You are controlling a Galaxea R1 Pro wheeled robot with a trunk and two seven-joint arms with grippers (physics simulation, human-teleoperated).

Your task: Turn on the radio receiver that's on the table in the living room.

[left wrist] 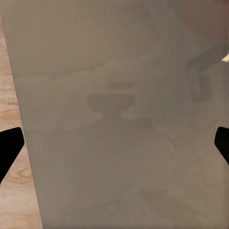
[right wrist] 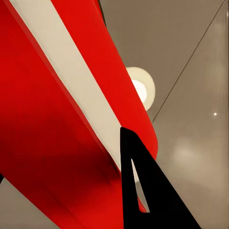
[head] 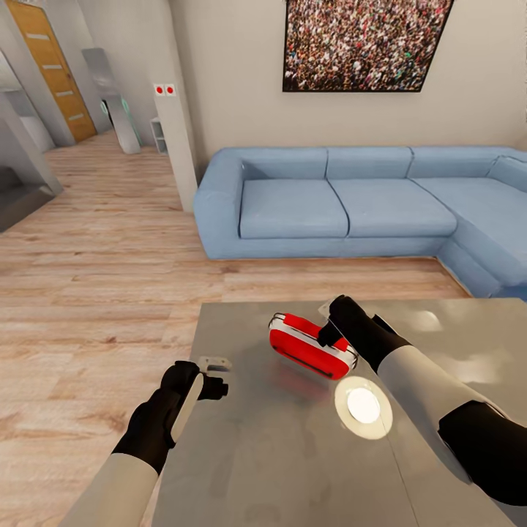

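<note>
The living room's blue sofa (head: 344,205) is facing my glossy grey table (head: 293,454). The radio receiver (head: 311,344) is held up off the table — my right end effector (head: 331,322) is gripping it between its fingers; its spread I cannot tell. My left end effector (head: 212,373) is hovering wide open over the table's left edge, clear.

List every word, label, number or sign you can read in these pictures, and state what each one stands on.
No readable text anywhere.
The radio receiver, at the right tool: red and white casing, no lettering visible.
The framed crowd picture: no words.
The white pillar's two red dots: no characters legible.
</note>
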